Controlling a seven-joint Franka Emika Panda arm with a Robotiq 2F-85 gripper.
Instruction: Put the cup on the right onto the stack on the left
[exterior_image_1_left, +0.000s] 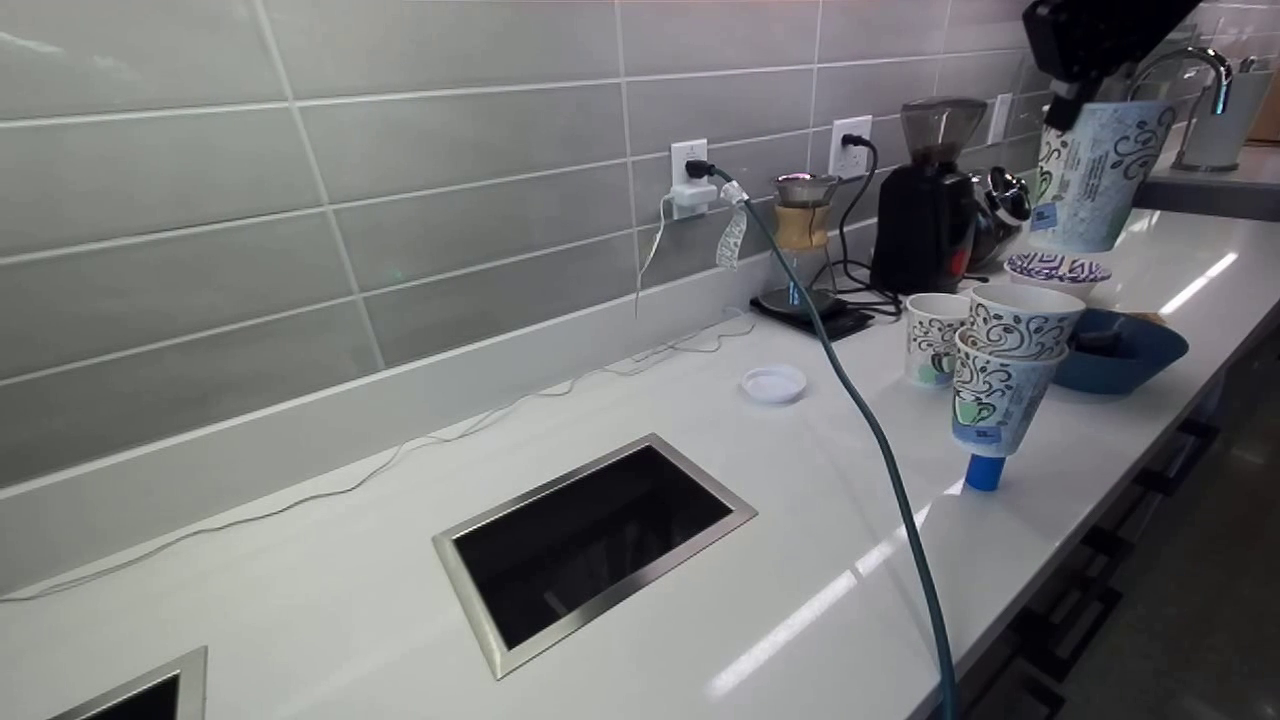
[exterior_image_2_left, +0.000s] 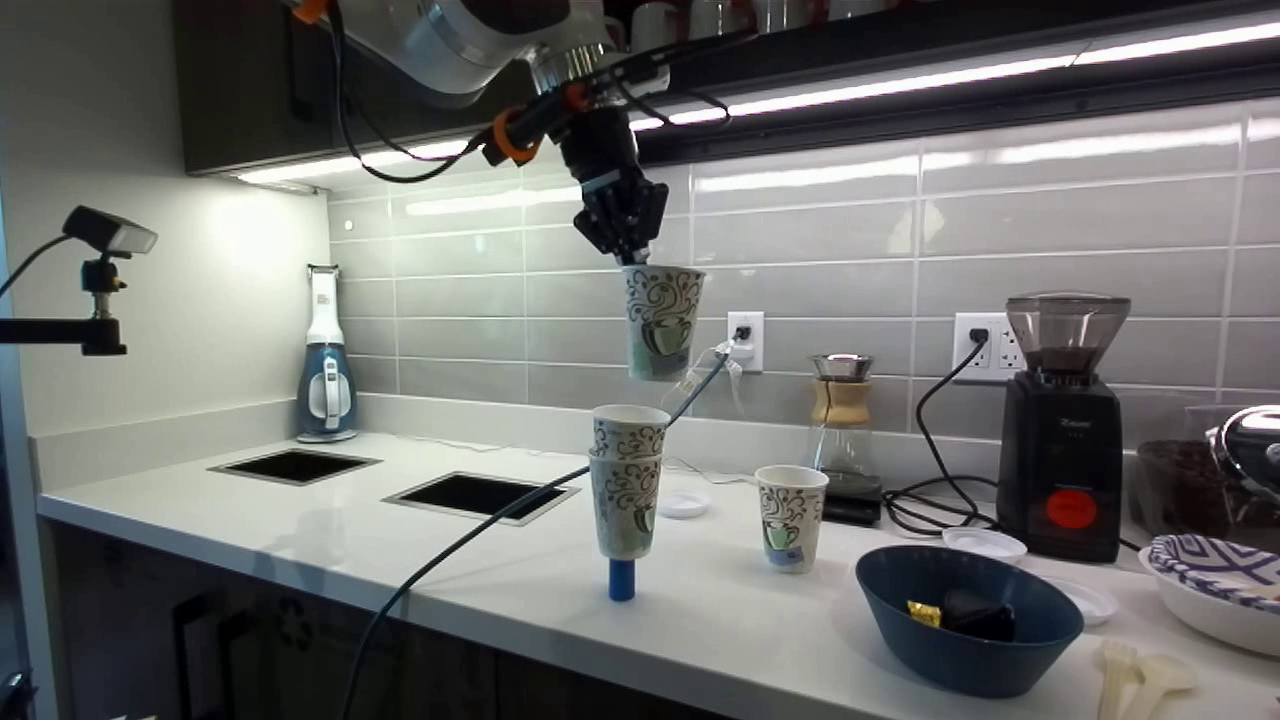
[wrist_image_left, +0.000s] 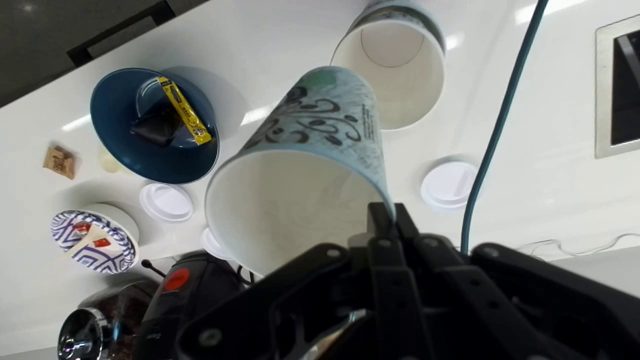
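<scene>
A white, teal-patterned cup (exterior_image_2_left: 665, 325) hangs in the air, roughly upright, in both exterior views (exterior_image_1_left: 1100, 180). My gripper (exterior_image_2_left: 634, 258) is shut on its rim. In the wrist view the fingertips (wrist_image_left: 387, 215) pinch one wall, and the cup's mouth (wrist_image_left: 295, 200) faces the camera. The stack (exterior_image_2_left: 628, 500) of nested patterned cups stands on a blue peg (exterior_image_2_left: 622, 580) below the held cup, apart from it. It also shows in an exterior view (exterior_image_1_left: 1005, 400) and, partly covered by the held cup, in the wrist view (wrist_image_left: 415, 95). Another single patterned cup (exterior_image_2_left: 792, 515) stands on the counter.
A dark blue bowl (exterior_image_2_left: 970, 620) holds small packets. A teal cable (exterior_image_1_left: 880, 430) runs across the counter near the stack. White lids (exterior_image_1_left: 773, 383), a black grinder (exterior_image_2_left: 1060, 460), a glass coffee maker (exterior_image_2_left: 842, 410) and a patterned bowl (exterior_image_2_left: 1215, 600) stand around.
</scene>
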